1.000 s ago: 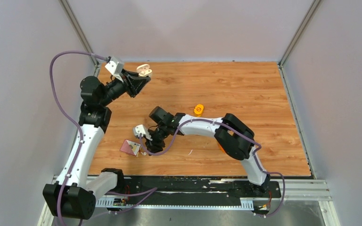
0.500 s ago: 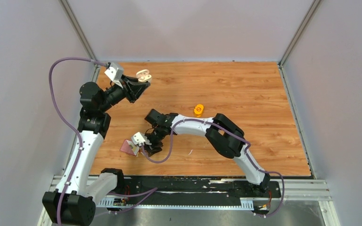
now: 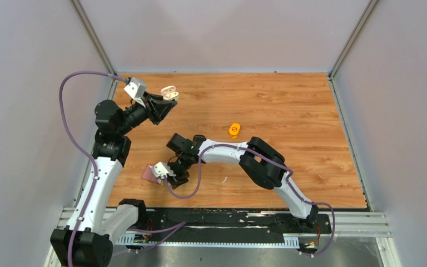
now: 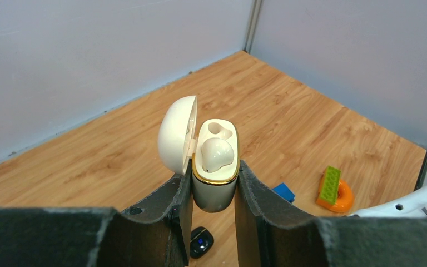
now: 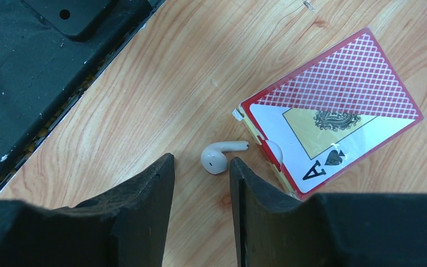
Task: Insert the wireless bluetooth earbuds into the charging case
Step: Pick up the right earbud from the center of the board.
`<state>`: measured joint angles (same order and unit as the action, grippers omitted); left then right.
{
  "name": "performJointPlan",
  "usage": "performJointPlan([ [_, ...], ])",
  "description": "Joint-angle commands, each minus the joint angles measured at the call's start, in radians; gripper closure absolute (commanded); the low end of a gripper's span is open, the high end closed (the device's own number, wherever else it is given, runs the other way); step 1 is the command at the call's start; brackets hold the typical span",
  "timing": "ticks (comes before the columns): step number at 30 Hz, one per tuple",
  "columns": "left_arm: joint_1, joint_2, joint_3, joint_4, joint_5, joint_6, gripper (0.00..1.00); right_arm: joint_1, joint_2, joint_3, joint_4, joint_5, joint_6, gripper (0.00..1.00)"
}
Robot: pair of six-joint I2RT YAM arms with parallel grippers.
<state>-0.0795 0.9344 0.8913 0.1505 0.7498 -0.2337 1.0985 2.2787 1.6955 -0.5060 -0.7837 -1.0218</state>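
Bench edges: the wood-grain bench (image 3: pixel 289 105) is shut in by pale wall panels (image 3: pixel 228 33) at the back and on both sides. A black base rail (image 5: pixel 33 67) runs along its near edge, close to the right gripper.
Open room: broad bare wood lies between the small orange ring (image 3: pixel 234 129) and the right wall. Both arms work over the left half.
Left gripper (image 4: pixel 214 192): raised over the back left corner, clamped on the lower body of the white pebble-shaped charging case (image 4: pixel 215 181).
Case contents: the lid (image 4: pixel 177 133) is swung open to the left. One white seated earbud (image 4: pixel 218 153) fills the near socket, and the far socket (image 4: pixel 218 128) is hollow.
Right gripper (image 5: pixel 201 162): low over the front left of the bench, fingers apart, clamping nothing.
Loose earbud: a white short-stemmed earbud (image 5: pixel 218 157) lies on the wood at the fingertips' gap. Its stem points at the cards just beside it. Whether a finger touches it I cannot tell.
Cards: a boxed pack printed with a red lattice and an ace of spades (image 5: pixel 333 111), flat on the bench.
Hard to make out: a small white rounded shape (image 5: pixel 273 150) at the cards' edge is partly covered and cannot be identified. From overhead the loose earbud is hidden under the right gripper.
Cut off: a black pebble-shaped case with a blue light (image 4: pixel 200 243) is half hidden behind the left gripper. A blue block (image 4: pixel 283 192) and a green studded brick (image 4: pixel 329 183) on the orange ring sit beyond it.
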Motion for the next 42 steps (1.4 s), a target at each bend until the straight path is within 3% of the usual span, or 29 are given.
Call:
performJointPlan([
  [1, 0.007, -0.021, -0.003, 0.038, -0.002, -0.009, 1.0, 0.014, 0.024, 0.0, 0.043, 0.027, 0.009, 0.59],
  [5, 0.007, -0.021, -0.005, 0.033, 0.0, -0.009, 1.0, 0.025, 0.029, -0.007, 0.084, 0.051, 0.034, 0.62],
  [15, 0.008, -0.024, -0.011, 0.027, 0.001, -0.006, 1.0, 0.036, 0.013, -0.035, 0.051, 0.121, 0.033, 0.83],
  [21, 0.007, -0.016, -0.024, 0.044, 0.009, -0.001, 1.0, 0.007, -0.143, -0.091, -0.01, 0.142, 0.095, 0.87],
  [26, 0.008, 0.046, -0.019, 0.113, 0.027, -0.021, 1.0, -0.113, -0.304, -0.159, -0.088, 0.051, 0.286, 0.88],
  [32, 0.006, 0.142, 0.013, 0.171, 0.096, -0.038, 1.0, -0.346, -0.414, -0.268, -0.195, -0.172, 0.604, 0.88],
  [38, -0.016, 0.18, -0.086, 0.285, 0.19, 0.075, 0.99, -0.588, -0.491, -0.296, -0.188, -0.361, 0.862, 0.88],
  [42, -0.064, 0.225, -0.142, 0.31, 0.243, 0.211, 0.99, -0.67, -0.537, -0.324, -0.068, -0.456, 1.156, 0.88],
])
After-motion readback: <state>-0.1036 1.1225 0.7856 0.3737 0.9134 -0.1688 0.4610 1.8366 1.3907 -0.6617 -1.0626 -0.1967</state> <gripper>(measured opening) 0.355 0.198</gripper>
